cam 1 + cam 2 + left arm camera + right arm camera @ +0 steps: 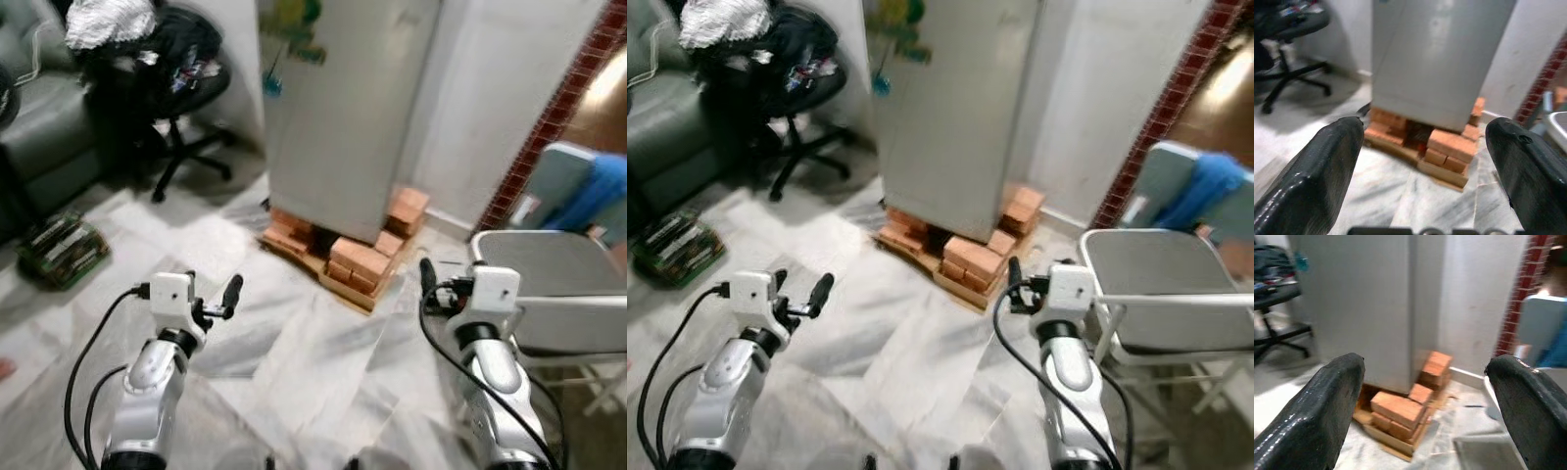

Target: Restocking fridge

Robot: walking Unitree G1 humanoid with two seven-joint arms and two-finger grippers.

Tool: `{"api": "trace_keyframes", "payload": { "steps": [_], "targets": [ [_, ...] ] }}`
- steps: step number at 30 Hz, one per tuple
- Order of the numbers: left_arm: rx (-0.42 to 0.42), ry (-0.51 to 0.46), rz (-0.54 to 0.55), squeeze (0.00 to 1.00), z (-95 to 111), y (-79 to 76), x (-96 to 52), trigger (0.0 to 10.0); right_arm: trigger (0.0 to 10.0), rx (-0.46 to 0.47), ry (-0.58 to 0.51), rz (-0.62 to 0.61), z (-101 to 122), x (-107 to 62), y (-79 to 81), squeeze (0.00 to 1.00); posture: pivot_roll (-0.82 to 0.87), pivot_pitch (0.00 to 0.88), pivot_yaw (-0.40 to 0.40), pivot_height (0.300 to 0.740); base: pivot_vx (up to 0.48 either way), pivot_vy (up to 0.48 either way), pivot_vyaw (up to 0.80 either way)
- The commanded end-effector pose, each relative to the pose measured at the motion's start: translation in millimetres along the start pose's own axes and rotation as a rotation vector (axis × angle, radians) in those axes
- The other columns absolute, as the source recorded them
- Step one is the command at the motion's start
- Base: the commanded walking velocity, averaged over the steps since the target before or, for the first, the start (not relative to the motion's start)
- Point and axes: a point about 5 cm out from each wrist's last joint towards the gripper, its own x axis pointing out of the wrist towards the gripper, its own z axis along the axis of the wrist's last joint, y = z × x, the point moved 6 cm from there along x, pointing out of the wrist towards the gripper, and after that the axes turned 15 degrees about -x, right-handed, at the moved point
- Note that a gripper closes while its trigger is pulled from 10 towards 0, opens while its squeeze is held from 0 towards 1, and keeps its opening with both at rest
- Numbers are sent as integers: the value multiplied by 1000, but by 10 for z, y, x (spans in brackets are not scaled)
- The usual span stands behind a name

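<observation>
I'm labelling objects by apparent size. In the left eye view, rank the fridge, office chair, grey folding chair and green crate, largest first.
1. fridge
2. office chair and grey folding chair: alike, and the folding chair is nearer, so unranked
3. green crate

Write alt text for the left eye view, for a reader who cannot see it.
A grey fridge, door closed, stands ahead on orange bricks over a marble floor. The left end effector and right end effector are raised, both empty. A black office chair stands left, a grey folding chair right.

Fridge (338, 108) on bricks (358, 262)
</observation>
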Motion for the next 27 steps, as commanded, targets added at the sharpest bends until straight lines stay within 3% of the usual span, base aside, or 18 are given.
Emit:
{"api": "trace_keyframes", "payload": {
  "steps": [1, 13, 27],
  "targets": [
    [9, -18, 16, 0, 81, 52, 9, 10000, 10000, 17, -17, 19, 70, 27, 74, 0, -33, 1, -6, 740, 0, 480, -800],
    [10, -32, 17, 0, 113, 49, 33, 10000, 10000, 5, -15, 20, 57, 50, 53, 0, -31, 0, -10, 740, 0, 465, -800],
    [26, -43, -8, 0, 161, 41, 57, 10000, 10000, -10, -24, 5, 64, 68, -15, 0, -36, 0, -12, 740, 280, 390, -800]
  ]
}}
